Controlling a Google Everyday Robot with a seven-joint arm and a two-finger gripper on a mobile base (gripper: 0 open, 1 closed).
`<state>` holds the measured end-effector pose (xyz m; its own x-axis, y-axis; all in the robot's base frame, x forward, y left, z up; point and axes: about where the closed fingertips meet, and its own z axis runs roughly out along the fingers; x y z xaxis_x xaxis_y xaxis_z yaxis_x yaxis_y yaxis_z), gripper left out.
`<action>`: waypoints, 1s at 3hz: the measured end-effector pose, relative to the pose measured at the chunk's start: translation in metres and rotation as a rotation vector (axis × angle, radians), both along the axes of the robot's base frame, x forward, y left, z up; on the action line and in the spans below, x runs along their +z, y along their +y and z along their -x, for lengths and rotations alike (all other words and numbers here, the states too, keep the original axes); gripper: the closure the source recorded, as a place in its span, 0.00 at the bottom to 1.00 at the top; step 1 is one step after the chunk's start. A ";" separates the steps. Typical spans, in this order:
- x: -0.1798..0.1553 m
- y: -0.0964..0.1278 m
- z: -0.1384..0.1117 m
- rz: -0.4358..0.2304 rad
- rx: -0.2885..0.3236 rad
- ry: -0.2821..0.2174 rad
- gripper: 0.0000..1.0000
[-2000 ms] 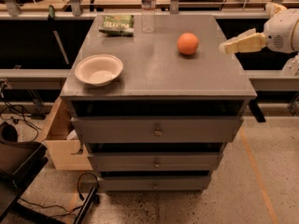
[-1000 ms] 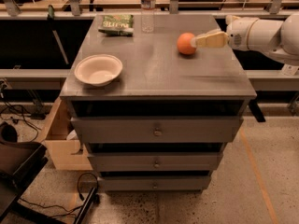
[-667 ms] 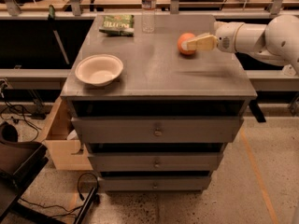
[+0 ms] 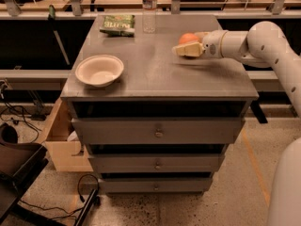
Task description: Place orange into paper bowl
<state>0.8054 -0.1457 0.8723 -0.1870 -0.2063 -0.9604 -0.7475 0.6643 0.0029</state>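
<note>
The gripper (image 4: pixel 182 46) has swung in from the right and now sits against the orange (image 4: pixel 188 37), far right on the cabinet (image 4: pixel 155 74). Whether it has closed cannot be told. The bowl (image 4: pixel 99 70) lies empty, well apart at near left, so the grasp likely comes next.

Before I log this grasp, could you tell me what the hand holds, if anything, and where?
It cannot be told: the hand is at the orange's near side on the cabinet top, but no hold shows.
</note>
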 end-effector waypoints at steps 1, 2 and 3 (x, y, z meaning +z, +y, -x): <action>-0.001 0.003 0.000 -0.001 0.005 0.002 0.47; -0.002 0.007 -0.001 -0.002 0.009 0.004 0.70; -0.004 0.010 -0.001 -0.003 0.014 0.006 0.94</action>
<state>0.8067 -0.1355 0.8685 -0.1896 -0.2061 -0.9600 -0.7564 0.6540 0.0089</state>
